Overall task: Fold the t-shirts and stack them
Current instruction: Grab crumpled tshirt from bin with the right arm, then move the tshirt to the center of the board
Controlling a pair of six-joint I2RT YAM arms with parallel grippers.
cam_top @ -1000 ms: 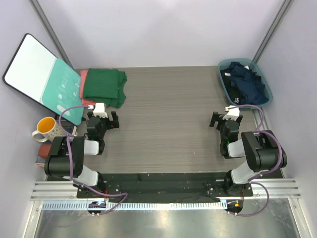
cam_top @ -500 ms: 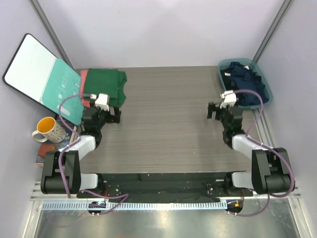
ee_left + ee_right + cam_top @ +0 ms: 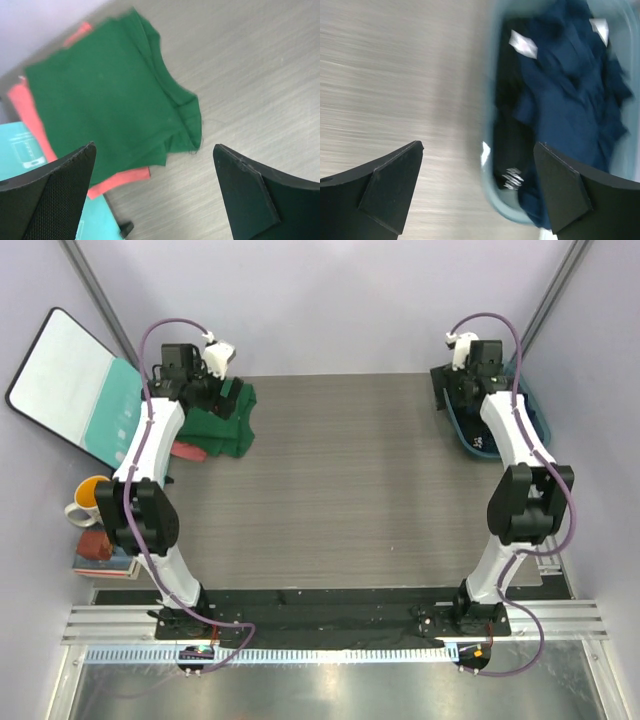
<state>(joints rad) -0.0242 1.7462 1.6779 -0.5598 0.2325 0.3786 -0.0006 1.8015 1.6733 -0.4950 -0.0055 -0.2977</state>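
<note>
A folded dark green tee (image 3: 105, 100) lies on a folded salmon-pink tee (image 3: 30, 107) at the table's back left; the green one also shows in the top view (image 3: 228, 432). My left gripper (image 3: 154, 146) is open and empty above the stack's near edge, and it shows in the top view (image 3: 228, 398). A crumpled navy blue tee (image 3: 570, 90) and a black tee with white print (image 3: 512, 150) lie in a light blue basket (image 3: 492, 185) at the back right. My right gripper (image 3: 478, 144) is open and empty above the basket's left rim, and it shows in the top view (image 3: 443, 390).
A teal-and-white board (image 3: 80, 390) leans at the far left, its corner beside the shirt stack (image 3: 20, 150). An orange-and-white mug (image 3: 88, 502) and some books (image 3: 95, 552) sit off the table's left edge. Grey walls close the back and sides.
Both arms have stretched from near the table's front to the back. The left gripper now hangs over the green and pink stack, the right over the basket. Both stay open.
</note>
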